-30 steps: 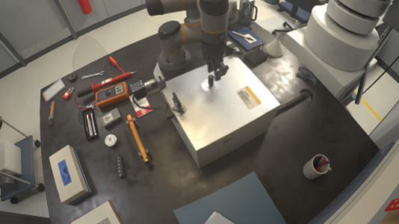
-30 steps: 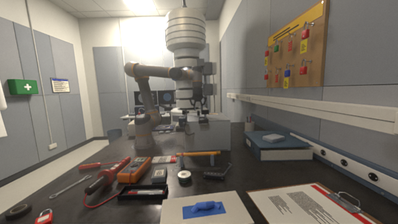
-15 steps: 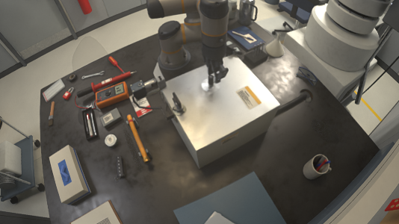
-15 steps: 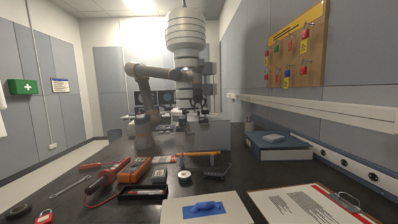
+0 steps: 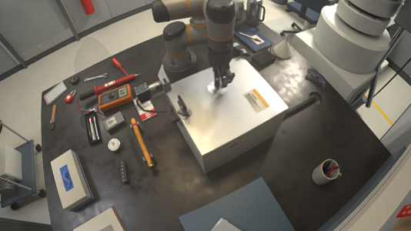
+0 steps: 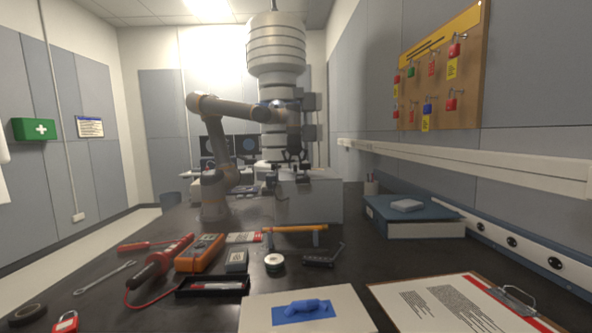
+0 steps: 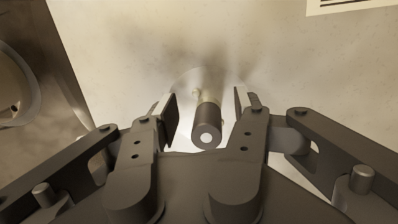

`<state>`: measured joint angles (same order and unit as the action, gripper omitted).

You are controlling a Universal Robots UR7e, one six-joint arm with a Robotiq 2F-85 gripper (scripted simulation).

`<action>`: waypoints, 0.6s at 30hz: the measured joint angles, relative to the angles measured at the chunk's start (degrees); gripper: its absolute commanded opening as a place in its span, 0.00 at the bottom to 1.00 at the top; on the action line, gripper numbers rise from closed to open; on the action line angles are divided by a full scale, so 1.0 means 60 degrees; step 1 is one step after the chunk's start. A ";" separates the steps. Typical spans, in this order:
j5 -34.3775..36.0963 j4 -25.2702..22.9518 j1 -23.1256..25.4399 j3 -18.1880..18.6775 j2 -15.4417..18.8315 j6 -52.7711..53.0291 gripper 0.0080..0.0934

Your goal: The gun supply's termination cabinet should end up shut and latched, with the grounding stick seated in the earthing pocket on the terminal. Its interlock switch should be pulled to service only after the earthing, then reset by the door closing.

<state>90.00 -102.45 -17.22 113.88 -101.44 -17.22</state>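
Observation:
The cabinet's latch knob (image 7: 205, 123) stands up from a round plate on the closed lid of the grey termination cabinet (image 5: 227, 111). My gripper (image 7: 205, 109) hangs straight over it, open, with the knob between its fingers and nothing held. A second dark handle (image 5: 181, 105) stands on the lid near its left edge. The orange-handled grounding stick (image 5: 141, 142) rests on two small supports on the table to the left of the cabinet. A small dark switch box (image 5: 143, 91) sits at the cabinet's back-left corner.
A white cup of pens (image 5: 326, 171) stands on the right of the table. Tools lie scattered to the left: an orange multimeter (image 5: 114, 97), a red probe (image 5: 115, 81), a tape roll (image 5: 114, 144) and a white box (image 5: 71, 184). A blue book (image 6: 414, 216) lies by the wall.

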 measured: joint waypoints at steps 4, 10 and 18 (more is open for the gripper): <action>0.0000 -0.0001 0.0000 0.0000 -0.0001 0.0000 0.47; 0.0000 -0.0002 0.0000 0.0002 0.0000 0.0000 0.40; 0.0000 -0.0002 0.0000 0.0002 0.0000 0.0000 0.21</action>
<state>90.00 -102.46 -17.22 113.89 -101.44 -17.22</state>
